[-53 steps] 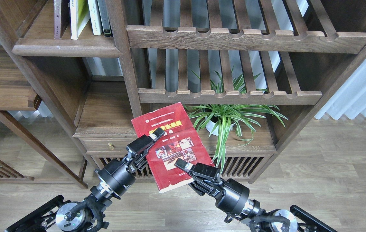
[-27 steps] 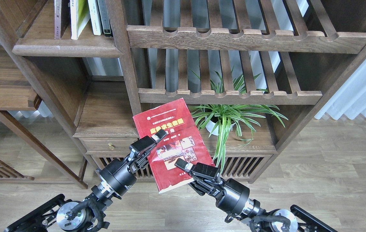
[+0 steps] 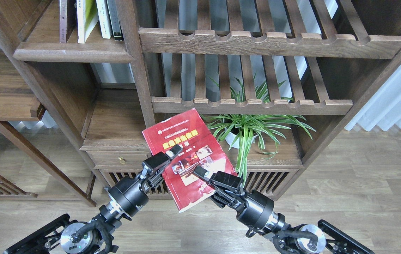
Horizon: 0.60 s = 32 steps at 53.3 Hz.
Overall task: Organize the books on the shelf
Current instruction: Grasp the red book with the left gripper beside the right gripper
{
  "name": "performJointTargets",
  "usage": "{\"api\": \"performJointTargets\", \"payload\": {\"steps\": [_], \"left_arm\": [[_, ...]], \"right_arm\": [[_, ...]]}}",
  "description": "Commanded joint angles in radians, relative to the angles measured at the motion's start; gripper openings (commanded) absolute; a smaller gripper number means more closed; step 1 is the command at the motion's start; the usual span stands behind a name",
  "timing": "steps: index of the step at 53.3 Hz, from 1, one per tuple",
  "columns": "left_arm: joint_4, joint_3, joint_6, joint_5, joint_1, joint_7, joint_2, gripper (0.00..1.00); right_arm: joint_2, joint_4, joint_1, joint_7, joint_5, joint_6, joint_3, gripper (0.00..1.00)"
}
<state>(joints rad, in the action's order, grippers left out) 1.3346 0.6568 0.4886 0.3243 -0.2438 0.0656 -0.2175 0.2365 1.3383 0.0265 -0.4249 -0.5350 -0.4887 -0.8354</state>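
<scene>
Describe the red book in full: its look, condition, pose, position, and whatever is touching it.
The red book is a large paperback with a glossy bright red cover, yellow title lettering, a small round emblem near the top and a cluster of small photos mid-cover. It is closed, cover facing the camera, tilted with its top leaning left, held in the air before the cabinet. The left claw grips its left edge; the right claw is open at the lower right part.

Above me at upper left, the shelf (image 3: 70, 54), a solid dark-brown board with rounded front edge, carries upright books (image 3: 87, 17). The lower cabinet top (image 3: 115, 134) bears a potted plant (image 3: 246, 130) at right.
</scene>
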Motion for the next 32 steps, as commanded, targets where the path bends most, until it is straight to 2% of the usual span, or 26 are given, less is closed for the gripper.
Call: {"api": "performJointTargets", "payload": {"steps": [1, 21, 32], "left_arm": [[0.0, 0.004, 0.0, -0.001, 0.0, -0.001, -0.014, 0.05], [0.008, 0.011, 0.0, -0.005, 0.001, -0.001, -0.049, 0.03], [0.048, 0.041, 0.0, -0.013, 0.001, 0.0, -0.062, 0.0]], "right_arm": [[0.004, -0.002, 0.003, 0.0, 0.001, 0.0, -0.041, 0.65], [0.01, -0.031, 0.004, 0.002, 0.004, 0.0, -0.119, 0.73], [0.009, -0.096, 0.015, 0.035, 0.004, 0.0, -0.143, 0.74]]}}
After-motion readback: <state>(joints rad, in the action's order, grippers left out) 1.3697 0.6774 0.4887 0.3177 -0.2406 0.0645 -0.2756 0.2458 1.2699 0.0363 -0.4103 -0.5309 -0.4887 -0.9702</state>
